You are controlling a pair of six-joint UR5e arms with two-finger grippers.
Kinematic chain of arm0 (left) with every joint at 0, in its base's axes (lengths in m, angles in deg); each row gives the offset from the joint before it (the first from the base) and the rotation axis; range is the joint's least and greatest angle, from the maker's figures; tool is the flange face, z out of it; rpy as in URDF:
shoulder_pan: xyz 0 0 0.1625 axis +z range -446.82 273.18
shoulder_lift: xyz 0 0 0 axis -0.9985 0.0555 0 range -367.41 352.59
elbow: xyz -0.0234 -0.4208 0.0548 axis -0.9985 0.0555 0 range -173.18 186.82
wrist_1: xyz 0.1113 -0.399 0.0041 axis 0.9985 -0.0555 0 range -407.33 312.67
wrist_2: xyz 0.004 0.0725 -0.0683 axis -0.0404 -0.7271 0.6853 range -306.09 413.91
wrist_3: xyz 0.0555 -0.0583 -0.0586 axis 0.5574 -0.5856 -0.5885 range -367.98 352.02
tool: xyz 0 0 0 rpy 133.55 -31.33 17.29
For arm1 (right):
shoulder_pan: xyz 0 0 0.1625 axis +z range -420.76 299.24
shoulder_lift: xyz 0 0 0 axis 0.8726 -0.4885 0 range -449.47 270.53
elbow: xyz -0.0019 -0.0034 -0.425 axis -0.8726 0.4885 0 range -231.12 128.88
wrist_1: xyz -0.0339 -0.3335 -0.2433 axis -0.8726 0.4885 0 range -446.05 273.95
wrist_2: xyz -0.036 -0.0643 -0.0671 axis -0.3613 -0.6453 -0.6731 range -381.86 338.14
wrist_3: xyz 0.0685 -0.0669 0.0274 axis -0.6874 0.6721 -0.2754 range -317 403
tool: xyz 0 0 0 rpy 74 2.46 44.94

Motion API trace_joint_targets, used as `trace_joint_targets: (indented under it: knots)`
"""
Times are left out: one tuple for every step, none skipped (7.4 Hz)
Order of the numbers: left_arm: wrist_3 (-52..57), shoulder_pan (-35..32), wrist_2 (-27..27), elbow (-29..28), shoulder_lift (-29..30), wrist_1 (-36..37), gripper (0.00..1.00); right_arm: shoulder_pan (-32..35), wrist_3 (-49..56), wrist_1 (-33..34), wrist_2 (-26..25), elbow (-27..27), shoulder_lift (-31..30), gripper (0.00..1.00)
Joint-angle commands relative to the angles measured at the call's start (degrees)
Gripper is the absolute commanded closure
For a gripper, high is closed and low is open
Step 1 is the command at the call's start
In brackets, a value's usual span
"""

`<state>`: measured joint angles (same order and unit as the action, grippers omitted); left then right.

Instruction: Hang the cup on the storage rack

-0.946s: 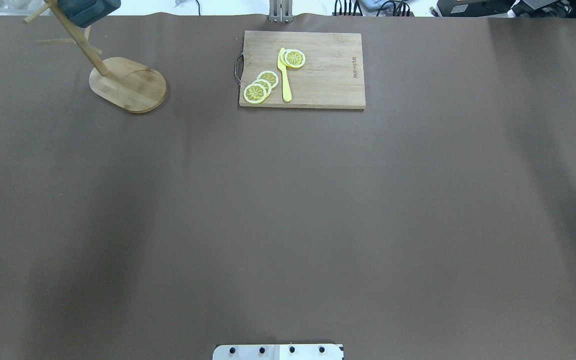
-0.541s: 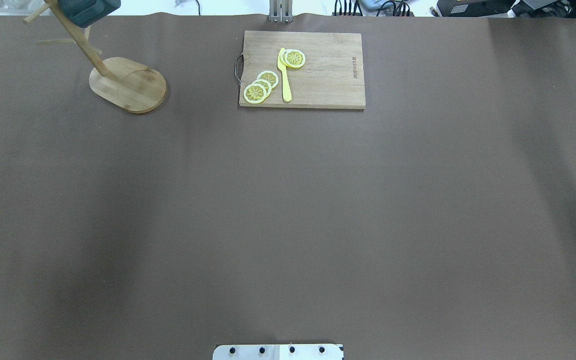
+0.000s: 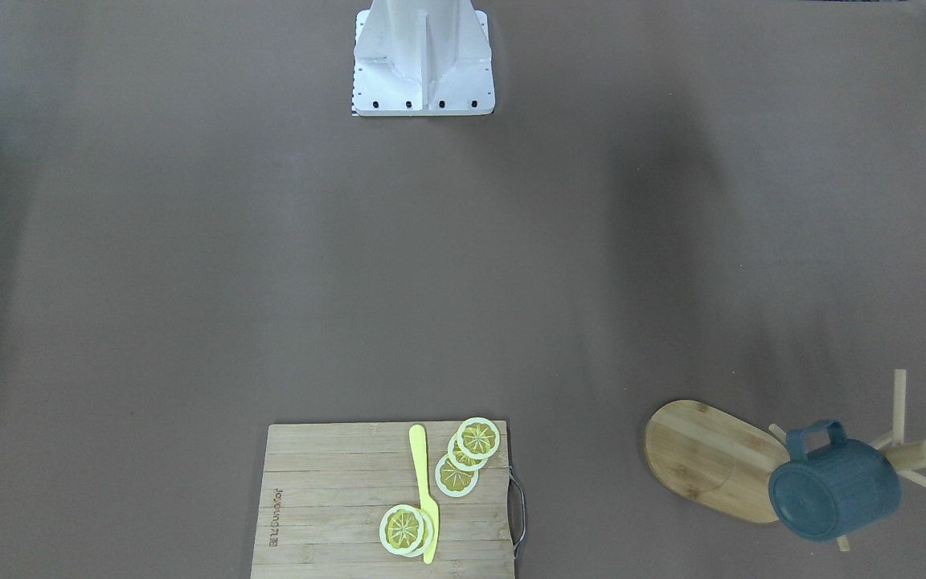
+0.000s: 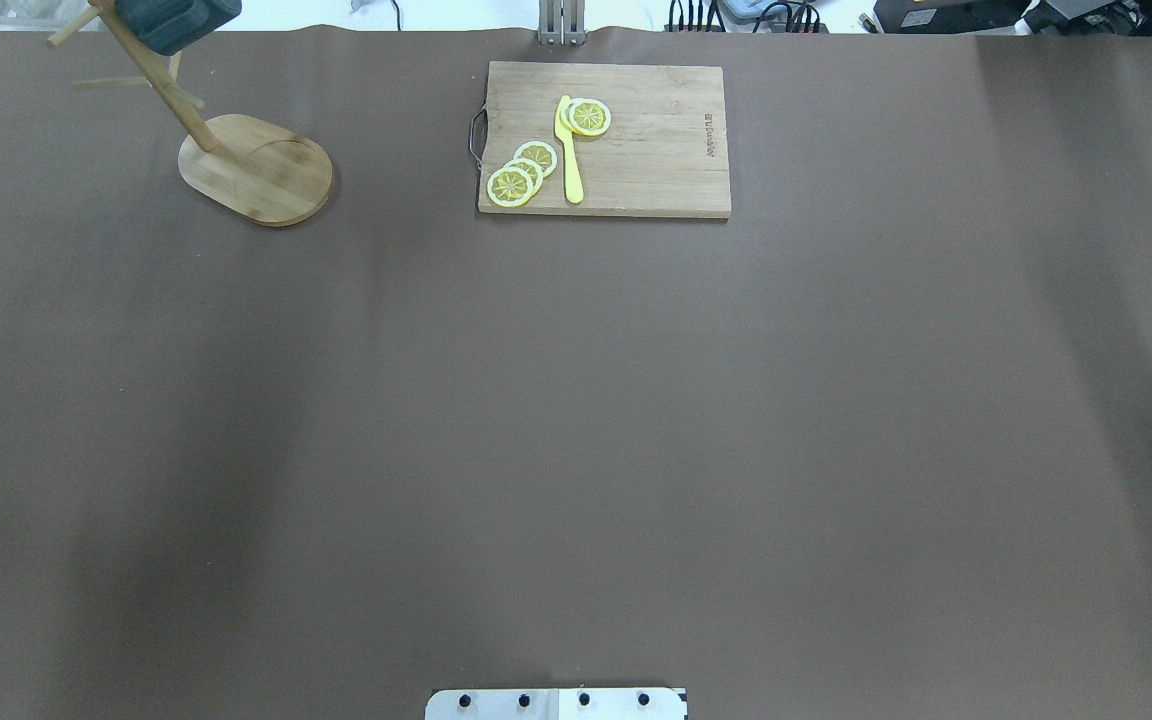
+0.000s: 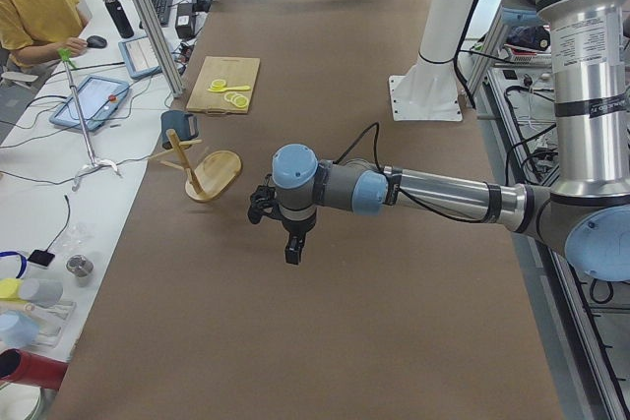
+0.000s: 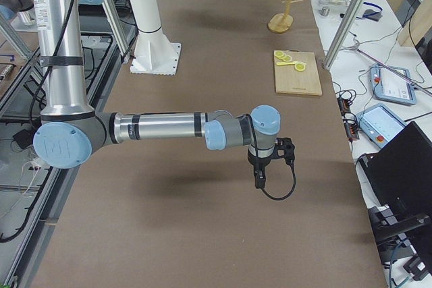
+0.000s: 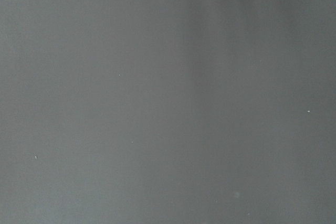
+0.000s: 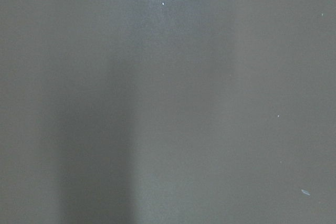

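Only the faint shadows [image 4: 146, 560] on the table [image 4: 576, 400] have drifted slightly.

No lettering reads cleanly. A short dark brand mark [image 3: 274, 519] runs along one short edge of the cutting board [image 3: 334, 498], its letters too small to make out; a printed label [image 5: 597, 105] on the left arm [image 5: 589, 159] is equally illegible.

Slate-blue cup [image 3: 833, 490] on peg of bamboo storage rack [image 3: 704, 458], far-L table [image 3: 463, 281] corner
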<state>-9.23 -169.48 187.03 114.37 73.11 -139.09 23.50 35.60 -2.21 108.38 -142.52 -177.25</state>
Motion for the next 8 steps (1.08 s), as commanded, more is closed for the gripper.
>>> trace_joint_targets:
  knots:
    - [0.0, 0.0, -4.2, 1.7, 1.4, -0.1, 0.01, -0.1, 0.5, -0.1, 0.0, -1.1, -0.6, 0.0]
    - [0.0, -0.2, -4.2, 2.0, 1.3, -0.1, 0.01, -0.1, 0.5, -0.2, 0.0, -1.4, -0.5, 0.0]
    - [0.1, 0.1, -4.2, 1.4, 1.5, -0.1, 0.01, -0.1, 0.5, -0.1, -0.2, -0.8, -0.6, 0.0]
    - [0.1, 0.2, -3.7, 1.8, 1.7, -0.2, 0.01, -0.1, 0.5, -0.1, 0.0, -2.1, -1.5, 0.0]
    - [0.1, 0.4, -4.1, 1.1, 2.5, -0.1, 0.01, -0.1, 0.5, -0.1, 0.0, -2.2, -2.6, 0.0]
    - [0.1, 0.4, -4.1, 0.6, 2.0, 0.3, 0.01, -0.1, 0.6, -0.1, -0.1, -1.8, -2.7, 0.0]
    - [0.1, 0.5, -3.7, -0.6, 1.9, 0.4, 0.01, -0.1, 0.5, -0.1, -0.2, -1.9, -2.6, 0.0]
    - [0.1, 0.7, -3.6, -1.6, 3.7, -0.3, 0.01, -0.1, 0.5, -0.1, -0.5, -1.9, -2.6, 0.0]
